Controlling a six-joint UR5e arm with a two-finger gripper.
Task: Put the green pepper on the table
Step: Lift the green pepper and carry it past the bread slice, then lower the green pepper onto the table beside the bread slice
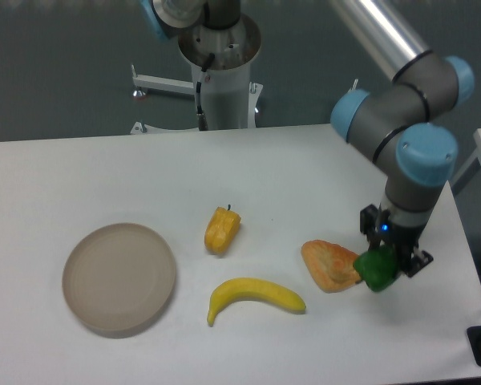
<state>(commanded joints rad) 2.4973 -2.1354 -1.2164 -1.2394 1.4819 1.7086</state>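
The green pepper (374,271) is small and glossy, held between the fingers of my gripper (383,265), which is shut on it. It hangs above the white table (305,176) at the right side, right beside the pastry's edge. Whether it touches the pastry I cannot tell. The gripper points straight down from the blue-capped wrist.
An orange-brown pastry (330,264) lies just left of the pepper. A banana (255,296) lies in front of centre, a yellow-orange pepper (222,229) behind it, and a round beige plate (119,277) sits at the left. The table's right edge is close to the gripper.
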